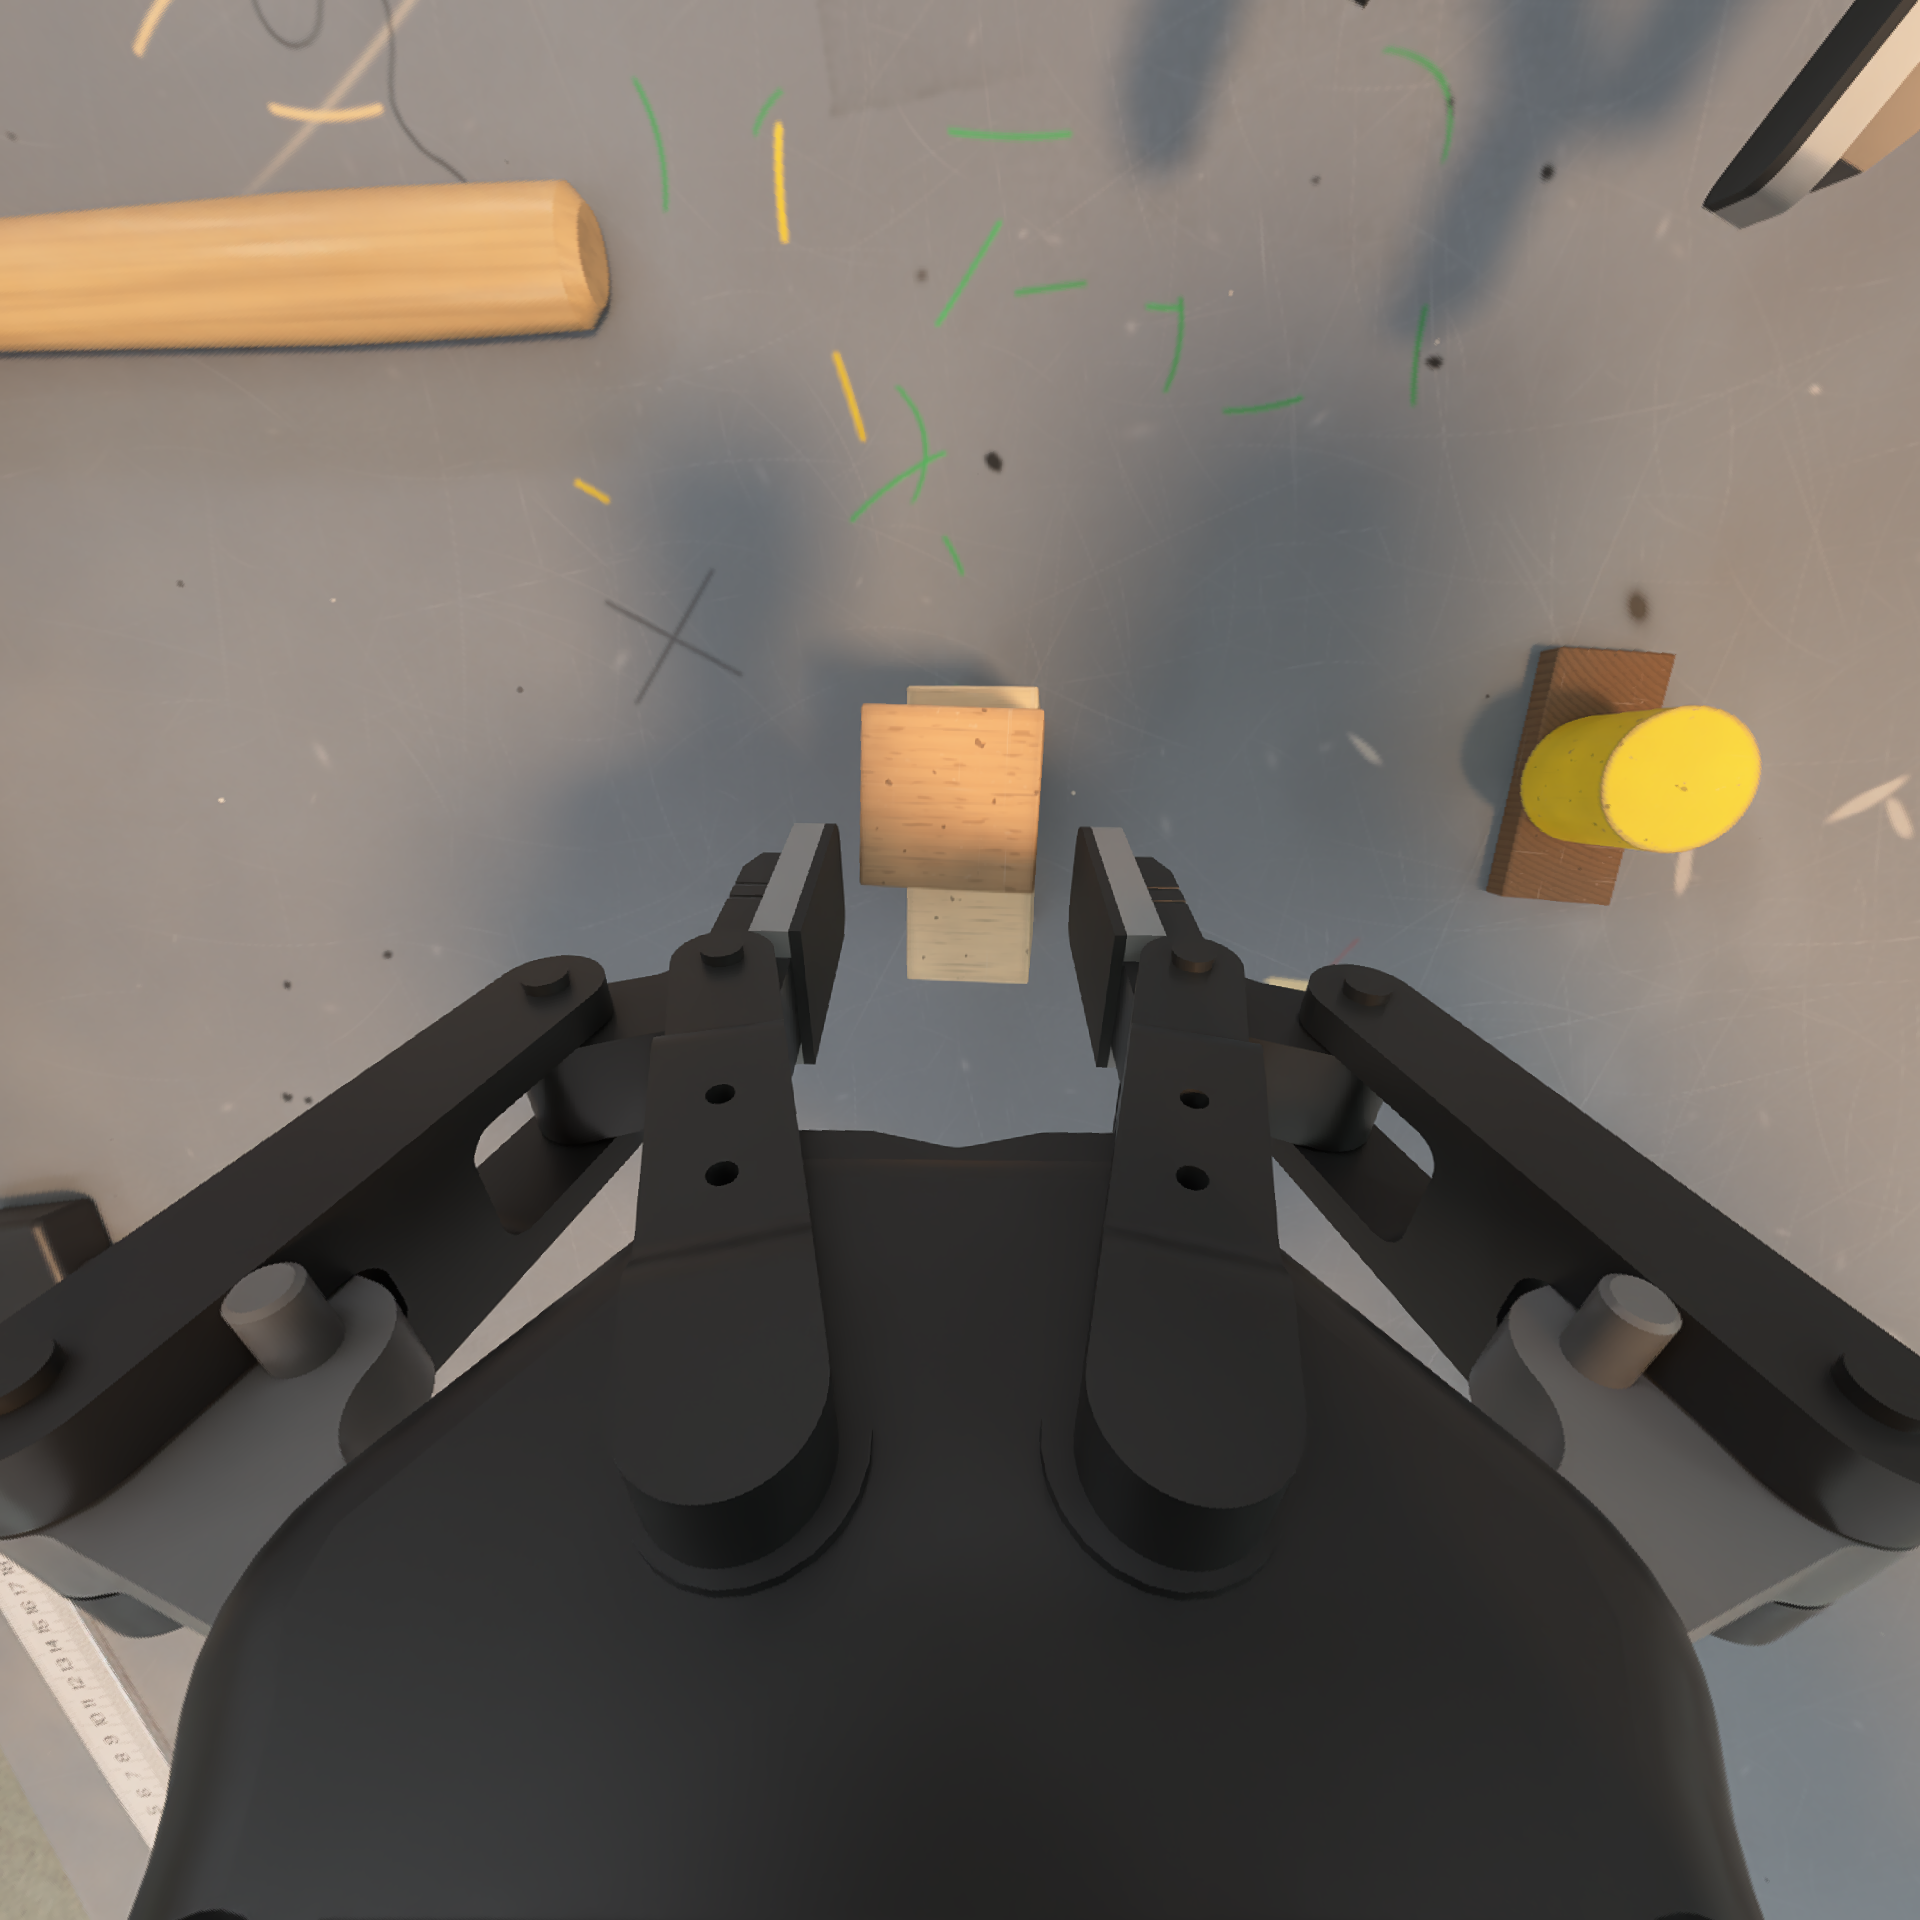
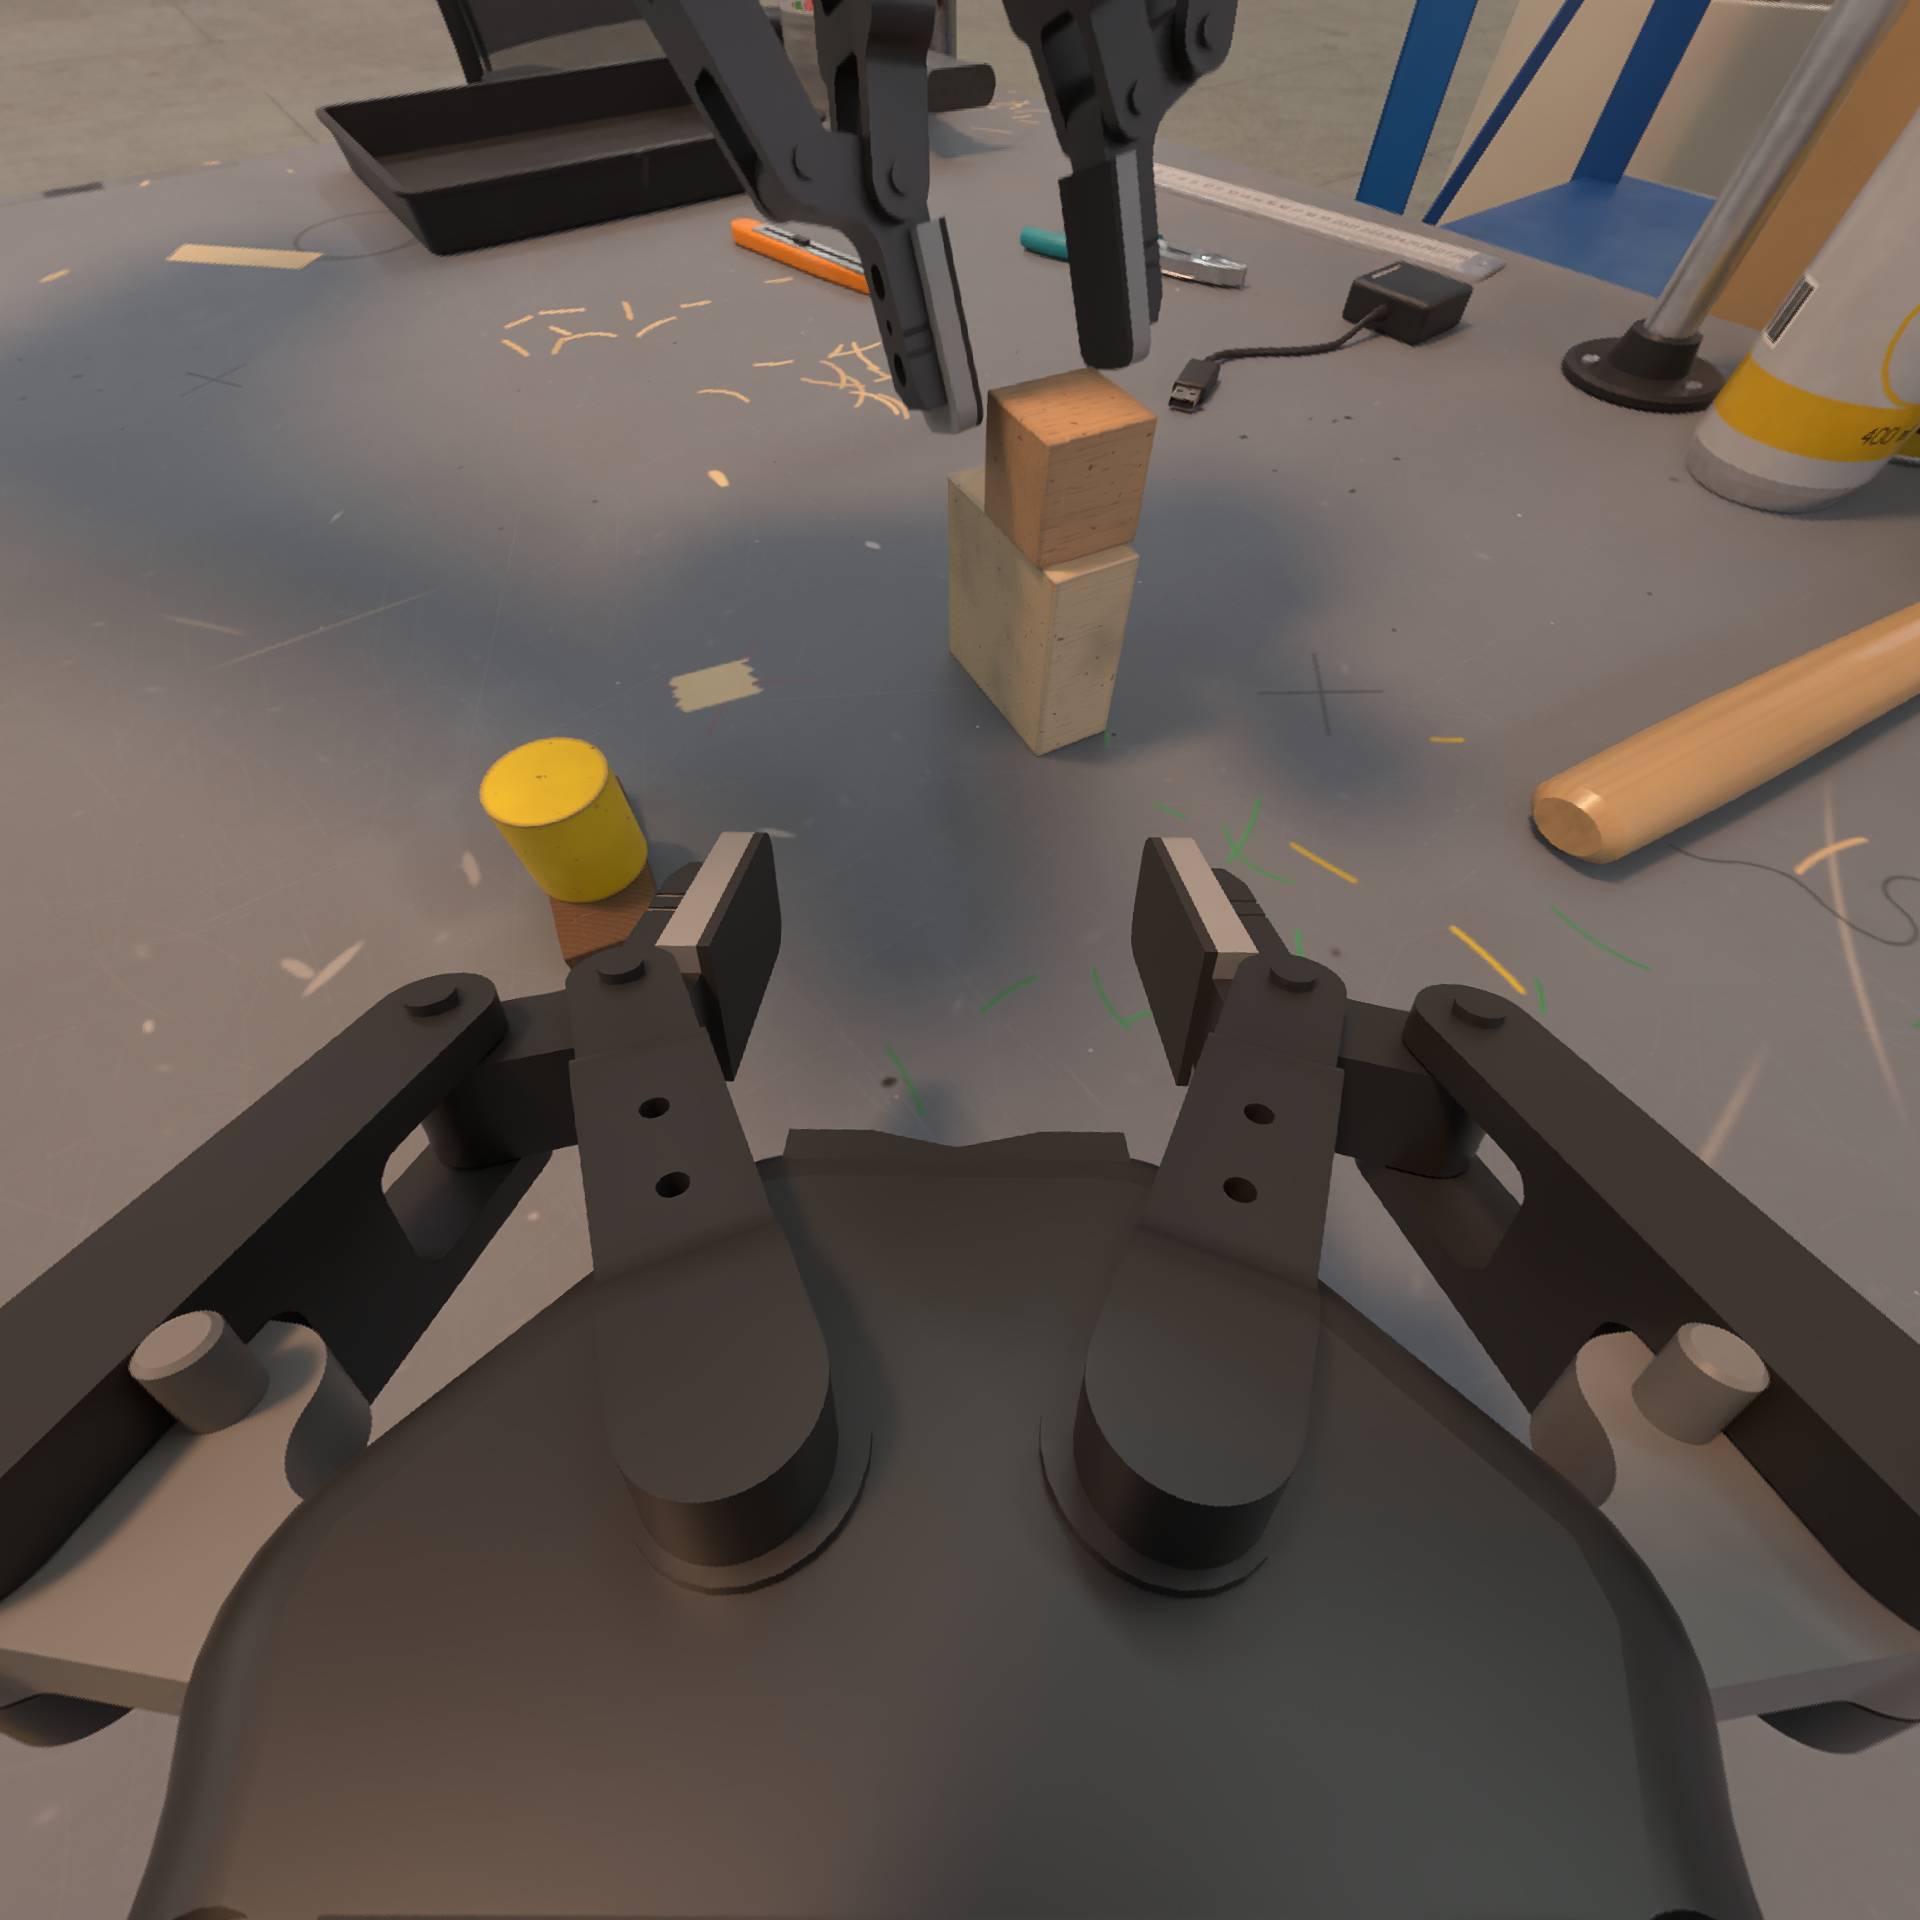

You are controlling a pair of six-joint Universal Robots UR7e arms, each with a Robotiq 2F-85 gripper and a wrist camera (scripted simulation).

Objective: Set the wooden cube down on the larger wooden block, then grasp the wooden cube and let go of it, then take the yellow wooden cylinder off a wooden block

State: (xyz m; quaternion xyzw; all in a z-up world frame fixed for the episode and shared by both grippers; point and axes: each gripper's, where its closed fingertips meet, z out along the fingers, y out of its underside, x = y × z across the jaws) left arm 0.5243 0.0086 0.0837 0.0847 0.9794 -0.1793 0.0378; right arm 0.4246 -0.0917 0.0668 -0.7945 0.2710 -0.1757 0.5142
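The cube sits on the pale block. The left tool hangs just above it, fingers apart. The right tool, also spread and empty, is near the yellow cylinder on its brown block.

On my feed the grey table carries plenty of clutter. A wooden handle lies at the right of the right wrist view; my left wrist view shows it too. At the far edge I see a black tray, an orange utility knife, a teal-handled tool, a steel ruler and a black adapter with a USB cable. Green and yellow shavings are scattered about. A white-and-yellow canister stands beside a metal pole.
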